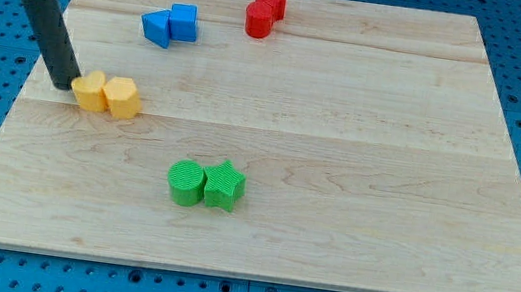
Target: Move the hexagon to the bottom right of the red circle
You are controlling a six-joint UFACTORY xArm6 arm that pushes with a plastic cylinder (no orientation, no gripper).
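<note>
A yellow hexagon (pixel 122 98) sits at the board's left, touching a yellow heart-like block (pixel 90 90) on its left. My tip (pixel 64 84) rests at the left edge of that yellow block. The red circle (pixel 259 20) stands near the view's top centre, touching a red star (pixel 273 4) just above and to its right. The hexagon is far down and to the left of the red circle.
Two blue blocks, a triangle (pixel 157 28) and a squarish one (pixel 183 22), sit at the top left. A green circle (pixel 186 182) and green star (pixel 224 185) touch each other below centre. The wooden board (pixel 387 183) lies on a blue pegboard.
</note>
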